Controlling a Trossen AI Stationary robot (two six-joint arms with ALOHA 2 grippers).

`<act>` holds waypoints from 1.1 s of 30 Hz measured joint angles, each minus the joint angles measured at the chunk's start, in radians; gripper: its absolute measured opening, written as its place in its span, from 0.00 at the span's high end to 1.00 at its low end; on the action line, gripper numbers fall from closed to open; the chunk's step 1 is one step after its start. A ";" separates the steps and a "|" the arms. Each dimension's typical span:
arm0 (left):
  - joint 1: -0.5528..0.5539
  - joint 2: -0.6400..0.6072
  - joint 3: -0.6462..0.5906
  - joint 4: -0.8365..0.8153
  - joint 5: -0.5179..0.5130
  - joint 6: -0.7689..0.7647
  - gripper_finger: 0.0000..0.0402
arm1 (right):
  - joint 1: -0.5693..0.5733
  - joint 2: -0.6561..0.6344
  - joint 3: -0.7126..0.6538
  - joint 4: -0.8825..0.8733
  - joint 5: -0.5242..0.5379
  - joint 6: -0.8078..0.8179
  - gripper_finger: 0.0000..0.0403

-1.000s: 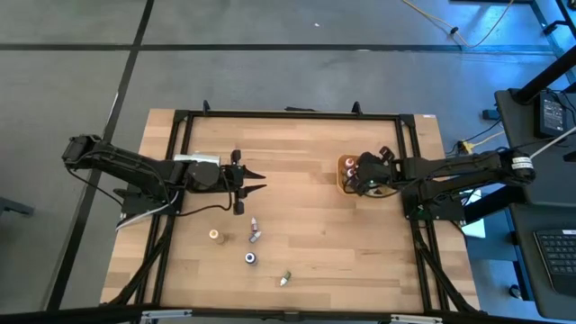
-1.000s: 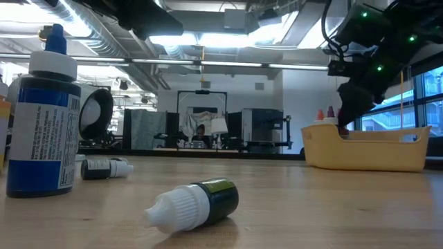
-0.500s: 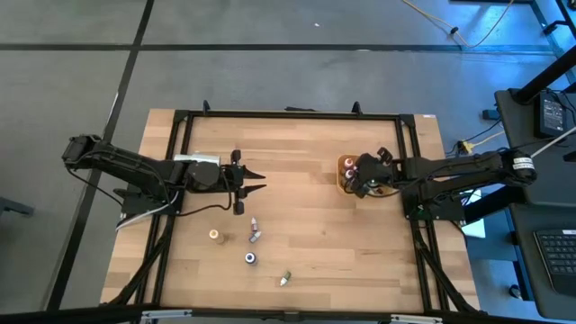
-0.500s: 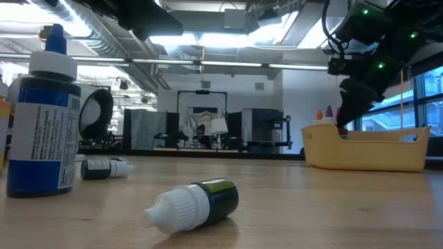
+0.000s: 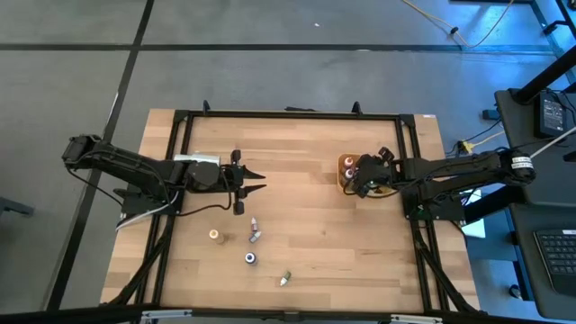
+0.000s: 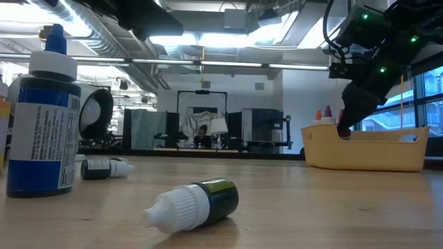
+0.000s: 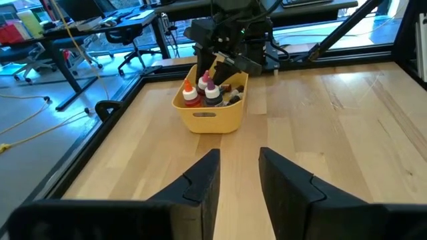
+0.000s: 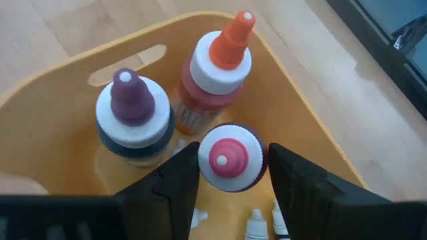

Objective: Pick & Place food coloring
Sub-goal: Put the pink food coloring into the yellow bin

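Observation:
Food coloring bottles lie scattered on the table's near left part: an orange one (image 5: 215, 236), two pale ones (image 5: 255, 230), a blue one (image 5: 250, 258) and a green one (image 5: 284, 280) on its side (image 6: 197, 202). The tan tray (image 5: 343, 163) holds upright bottles capped purple (image 8: 132, 107), orange (image 8: 223, 63) and pink (image 8: 231, 158), plus tiny ones lying on its floor. My right gripper (image 8: 232, 175) reaches down into the tray, part open around the pink-capped bottle. My left gripper (image 5: 256, 180) hovers open over the table's left part, pointing at the tray. My right gripper has the pink-capped bottle loosely between its two fingers, one finger (image 8: 179, 175) on each side just under the cap's rim (image 8: 231, 179). It comes from above, pointing down. The bottle stands upright inside the tray; its base is hidden under the cap.
The black frame rails (image 5: 180, 171) run along the table's edges. Bare wood lies between the scattered bottles and the tray. Desks, chairs and cables show in the room beyond the table.

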 joint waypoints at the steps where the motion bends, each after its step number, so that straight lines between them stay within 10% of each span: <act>1: 0.000 0.000 0.000 0.000 0.000 0.000 0.75 | 0.000 0.000 0.000 0.003 0.000 -0.003 0.56; 26: 0.000 0.000 0.000 0.000 0.000 0.000 0.75 | -0.001 0.000 0.000 0.018 0.013 -0.038 0.55; 33: 0.000 0.000 0.000 0.000 0.000 0.000 0.75 | -0.001 0.000 0.001 0.018 0.029 -0.030 0.42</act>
